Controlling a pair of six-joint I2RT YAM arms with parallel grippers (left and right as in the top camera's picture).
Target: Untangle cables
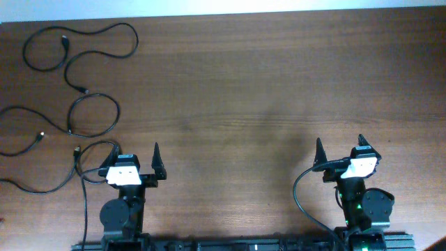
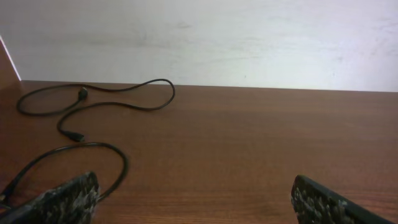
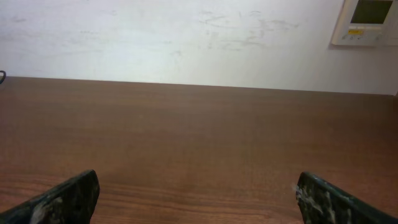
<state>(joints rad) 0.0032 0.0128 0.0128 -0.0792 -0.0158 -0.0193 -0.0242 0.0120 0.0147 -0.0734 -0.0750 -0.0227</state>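
Cables (image 1: 94, 95) lie ahead and to the left of my left hand (image 1: 136, 152), spread over the bench (image 1: 244, 104) as loose curves that look mostly separate, so I judge the untangling nearly finished. Both hands are released and grasp nothing, with my right hand (image 1: 340, 143) well apart from the cords. The next move calls for my left hand to reach left and check the nearest strands for a crossing.

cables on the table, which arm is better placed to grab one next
Left. The cables lie spread on the table's left side, one strand beside the open left tool. The right tool sits far across bare wood.
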